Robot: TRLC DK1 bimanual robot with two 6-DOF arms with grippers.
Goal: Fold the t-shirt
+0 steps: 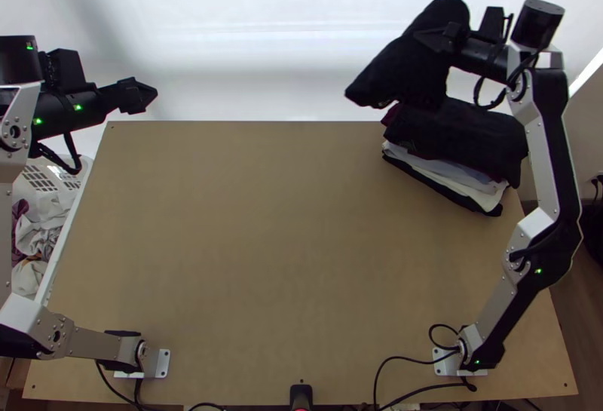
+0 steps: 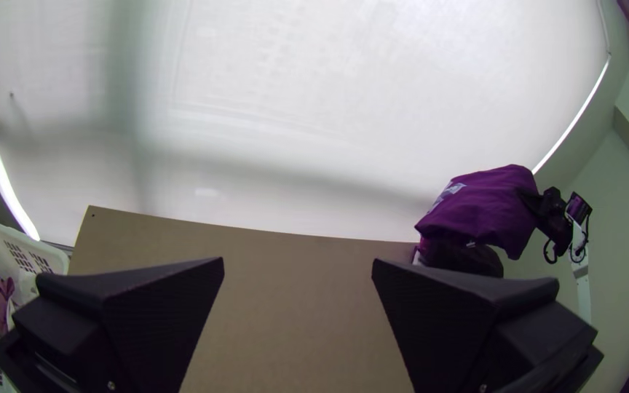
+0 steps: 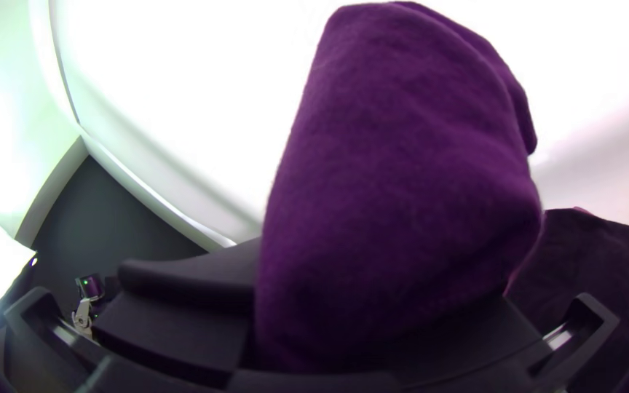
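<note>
The dark t-shirt (image 1: 411, 64), folded into a compact bundle, hangs from my right gripper (image 1: 445, 38) above the stack at the back right. In the right wrist view the t-shirt (image 3: 402, 182) looks purple and covers much of my right gripper (image 3: 380, 342), which is shut on it. My left gripper (image 1: 143, 96) is held past the table's back left corner. In the left wrist view my left gripper (image 2: 298, 273) has its fingers wide apart with nothing between them, and the purple t-shirt (image 2: 485, 207) appears farther off.
A stack of folded clothes (image 1: 452, 173) lies on the table's back right corner, dark pieces on top and lighter ones below. A white basket (image 1: 49, 173) of loose clothes stands beside the table's left edge. Bare wood (image 1: 271, 245) spans the table's middle.
</note>
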